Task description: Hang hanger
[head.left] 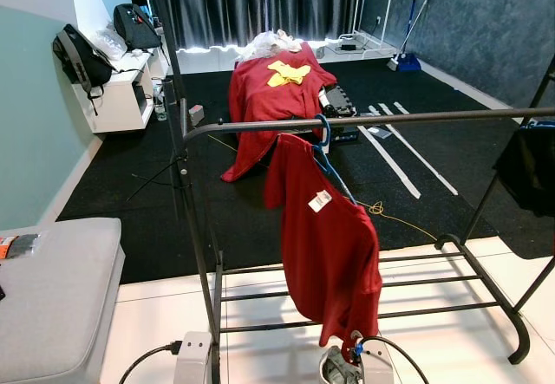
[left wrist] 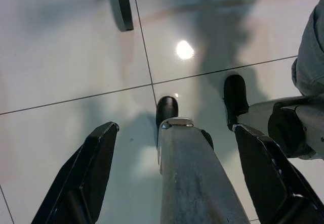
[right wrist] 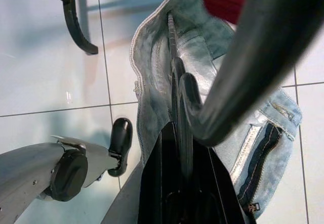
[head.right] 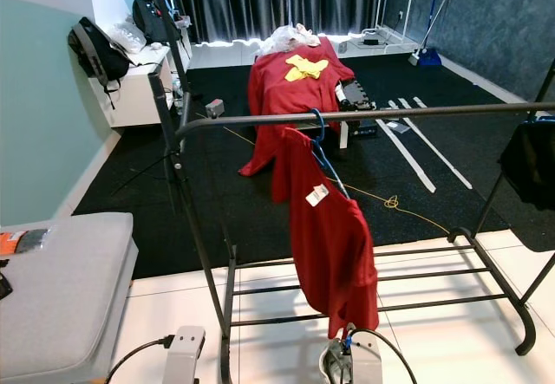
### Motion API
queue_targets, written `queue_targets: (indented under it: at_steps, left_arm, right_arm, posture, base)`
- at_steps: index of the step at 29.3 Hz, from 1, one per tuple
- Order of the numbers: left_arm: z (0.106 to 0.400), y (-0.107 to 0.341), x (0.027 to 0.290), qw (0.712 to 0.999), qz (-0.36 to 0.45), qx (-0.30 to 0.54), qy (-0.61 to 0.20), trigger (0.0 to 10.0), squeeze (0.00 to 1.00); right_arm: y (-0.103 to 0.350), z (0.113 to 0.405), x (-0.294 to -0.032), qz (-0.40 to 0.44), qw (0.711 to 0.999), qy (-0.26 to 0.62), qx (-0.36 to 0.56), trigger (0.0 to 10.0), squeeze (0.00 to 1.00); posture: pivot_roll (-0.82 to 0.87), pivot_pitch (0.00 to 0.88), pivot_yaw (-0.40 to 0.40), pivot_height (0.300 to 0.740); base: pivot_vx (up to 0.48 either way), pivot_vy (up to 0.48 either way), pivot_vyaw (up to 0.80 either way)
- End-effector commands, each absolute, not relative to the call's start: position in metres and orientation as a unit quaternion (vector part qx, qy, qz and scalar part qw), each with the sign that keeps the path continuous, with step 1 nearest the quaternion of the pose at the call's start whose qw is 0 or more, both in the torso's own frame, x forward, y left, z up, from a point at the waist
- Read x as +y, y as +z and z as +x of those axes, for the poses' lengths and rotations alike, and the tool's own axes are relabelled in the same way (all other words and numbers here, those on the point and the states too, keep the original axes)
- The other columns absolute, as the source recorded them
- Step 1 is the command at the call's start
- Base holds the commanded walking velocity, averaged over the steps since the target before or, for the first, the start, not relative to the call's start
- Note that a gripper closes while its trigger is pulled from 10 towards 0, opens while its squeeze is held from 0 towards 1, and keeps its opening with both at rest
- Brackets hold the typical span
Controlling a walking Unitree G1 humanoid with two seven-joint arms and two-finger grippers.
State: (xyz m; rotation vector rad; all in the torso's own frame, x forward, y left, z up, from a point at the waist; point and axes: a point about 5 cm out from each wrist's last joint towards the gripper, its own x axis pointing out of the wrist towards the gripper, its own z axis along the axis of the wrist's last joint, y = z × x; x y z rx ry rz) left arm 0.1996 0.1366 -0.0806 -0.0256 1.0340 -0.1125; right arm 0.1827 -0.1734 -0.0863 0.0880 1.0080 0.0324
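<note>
Right hand [right wrist: 179, 148] clamped on hanger [right wrist: 185, 90] with denim garment [right wrist: 212, 82]; left hand [left wrist: 174, 153] apart; red shirt [head.left: 329, 245] on rack [head.left: 364, 120].

Blue hanger [head.left: 324, 146], hook looped over the black rail [head.left: 364, 120] of the clothes rack, near the rail's left half. Carries 1 red shirt [head.left: 328, 241] with a white tag [head.left: 320, 200] near the collar, draped down toward 5 o'clock, hem hanging well above the white tiled floor. In the right wrist view, a second, dark hanger [right wrist: 177, 82] with a pale blue denim garment [right wrist: 202, 72] on it, pinched between the right gripper's [right wrist: 174, 148] closed black fingers, above the tiles.
</note>
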Motion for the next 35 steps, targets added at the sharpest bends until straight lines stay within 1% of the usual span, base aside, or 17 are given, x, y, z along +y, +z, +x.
queue_targets:
  at_steps: [1, 6, 22, 35]
  left_arm:
    - [0.1978, -0.0814, 0.1426, 0.866, -0.003, 0.496, -0.056, 10.0, 0.00]
    - [0.2041, -0.0782, 0.1389, 0.870, -0.002, 0.490, -0.057, 10.0, 0.00]
    - [0.2055, -0.0774, 0.1374, 0.871, -0.002, 0.488, -0.063, 10.0, 0.00]
    - [0.2074, -0.0764, 0.1364, 0.872, -0.011, 0.486, -0.054, 10.0, 0.00]
  right_arm:
    - [-0.0842, 0.1886, -0.1608, 0.056, 0.879, 0.026, 0.473, 10.0, 0.00]
    - [-0.0843, 0.1886, -0.1611, 0.062, 0.877, 0.028, 0.476, 10.0, 0.00]
    - [-0.0841, 0.1888, -0.1615, 0.050, 0.877, 0.037, 0.476, 10.0, 0.00]
    - [-0.0832, 0.1902, -0.1636, 0.034, 0.878, 0.049, 0.475, 10.0, 0.00]
  posture:
    - [0.05, 0.000, 0.035, 0.740]
    - [0.06, 0.000, 0.020, 0.740]
    - [0.05, 0.000, 0.023, 0.740]
    - [0.06, 0.000, 0.001, 0.740]
  base:
    - [0.000, 0.000, 0.00]
    - [0.000, 0.000, 0.00]
    - [0.000, 0.000, 0.00]
    - [0.000, 0.000, 0.00]
